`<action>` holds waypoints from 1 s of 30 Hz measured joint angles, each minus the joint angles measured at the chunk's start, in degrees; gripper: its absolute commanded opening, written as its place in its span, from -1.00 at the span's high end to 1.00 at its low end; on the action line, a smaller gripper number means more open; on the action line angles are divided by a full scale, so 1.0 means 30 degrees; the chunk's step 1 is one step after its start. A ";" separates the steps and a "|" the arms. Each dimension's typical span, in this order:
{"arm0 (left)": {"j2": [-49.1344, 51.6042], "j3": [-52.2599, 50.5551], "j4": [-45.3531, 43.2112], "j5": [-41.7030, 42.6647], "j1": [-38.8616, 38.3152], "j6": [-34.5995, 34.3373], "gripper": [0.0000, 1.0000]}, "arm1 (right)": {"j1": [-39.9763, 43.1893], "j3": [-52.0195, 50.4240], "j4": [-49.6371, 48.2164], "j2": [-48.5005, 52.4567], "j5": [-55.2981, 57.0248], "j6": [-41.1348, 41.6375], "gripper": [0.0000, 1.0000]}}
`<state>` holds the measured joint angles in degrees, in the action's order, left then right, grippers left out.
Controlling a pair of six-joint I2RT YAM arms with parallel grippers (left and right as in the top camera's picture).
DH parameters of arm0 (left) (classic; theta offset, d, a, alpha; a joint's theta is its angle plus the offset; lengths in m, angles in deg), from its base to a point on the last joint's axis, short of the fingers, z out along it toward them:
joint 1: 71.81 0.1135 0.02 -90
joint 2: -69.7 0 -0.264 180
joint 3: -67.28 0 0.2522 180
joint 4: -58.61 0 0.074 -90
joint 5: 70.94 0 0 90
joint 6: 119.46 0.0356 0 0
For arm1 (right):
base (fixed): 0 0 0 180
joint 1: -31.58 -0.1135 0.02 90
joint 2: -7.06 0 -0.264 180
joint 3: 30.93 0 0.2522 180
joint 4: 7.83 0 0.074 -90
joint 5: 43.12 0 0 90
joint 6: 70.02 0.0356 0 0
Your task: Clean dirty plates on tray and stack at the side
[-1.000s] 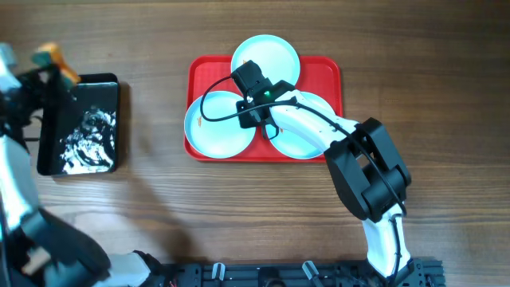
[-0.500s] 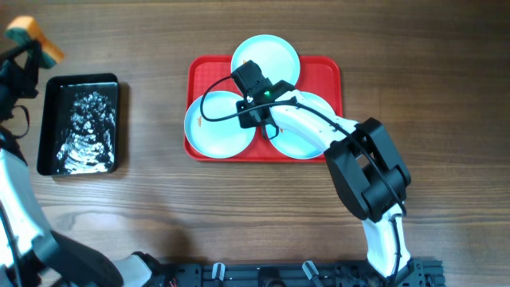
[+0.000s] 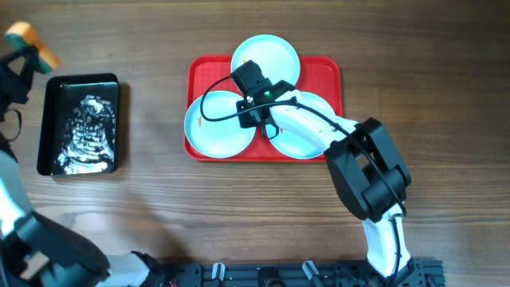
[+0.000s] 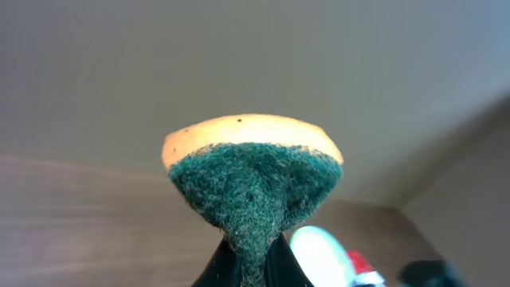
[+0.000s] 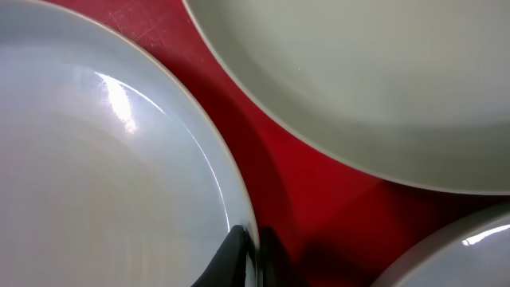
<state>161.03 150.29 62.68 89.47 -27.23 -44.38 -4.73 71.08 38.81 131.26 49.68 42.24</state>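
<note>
Overhead: counted three dirty plates on the red tray (image 3: 331,68) mid-surface: far plate (image 3: 272,49), left plate (image 3: 213,127), right plate (image 3: 299,148). None stacked at the side yet. Found right pincer (image 3: 255,118) down where the three meet, at the left plate's inner edge. Spotted left pincer (image 3: 25,57) off at the far-left edge, clamped on a sponge (image 3: 38,45), beyond the black tray (image 3: 46,119) of suds. Put the plates well to that pincer's right, black tray between. Judged the right arm far nearer the plates and the left arm the one needing to travel with the sponge.

Left wrist: saw left pincer (image 4: 249,269) squeezed together on the sponge (image 4: 253,171), green scrub side to camera, orange foam behind. Caught one pale plate, small and blurred, low right of frame.

Right wrist: saw right pincer (image 5: 253,253) nearly together astride the rim of the left plate (image 5: 96,159), so read it as pinching that rim. Noted bare red tray (image 5: 303,199) just beside, two other plates apart from the tips. Couldn't make out any orange smear here.
</note>
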 measured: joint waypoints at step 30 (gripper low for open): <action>-0.0692 -0.0335 0.1785 -0.3140 -0.0503 -0.0597 0.92 | 0.0000 -0.0007 -0.0087 0.0029 -0.0051 -0.0015 0.91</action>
<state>158.96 149.29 68.03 80.05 -28.74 -46.17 -4.73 71.06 38.55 131.35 49.53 42.20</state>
